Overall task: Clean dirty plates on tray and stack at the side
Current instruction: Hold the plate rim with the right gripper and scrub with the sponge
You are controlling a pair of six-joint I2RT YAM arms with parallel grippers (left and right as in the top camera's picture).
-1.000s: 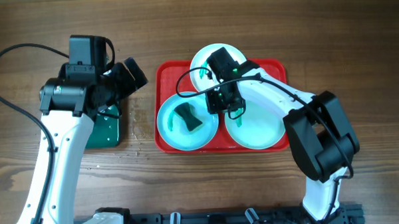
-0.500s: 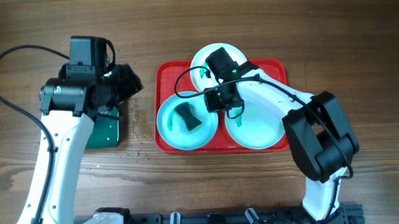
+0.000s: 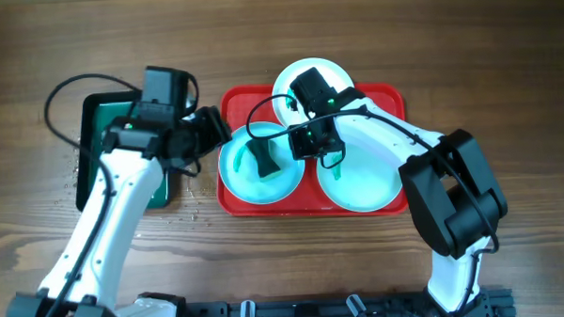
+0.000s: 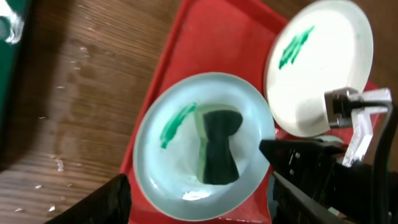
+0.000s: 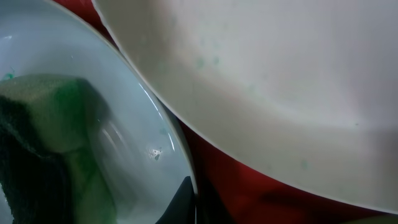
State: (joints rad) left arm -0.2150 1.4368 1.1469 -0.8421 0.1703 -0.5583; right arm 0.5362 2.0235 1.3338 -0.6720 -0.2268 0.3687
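The red tray holds three plates. The white plate at the back has a teal smear, clear in the left wrist view. The left pale-blue plate carries a dark green sponge and a smear. The right pale-blue plate lies partly under my right arm. My right gripper is shut on the left plate's right rim, one finger inside it. My left gripper is open and empty above that plate's left edge, its fingers wide apart.
A smaller dark green tray lies left of the red tray on the wooden table, partly under my left arm. Water drops spot the wood between the two trays.
My left arm has swung right, off the green tray and over to the red tray's left edge. The left plate and sponge have shifted slightly. The right gripper has stayed in place.
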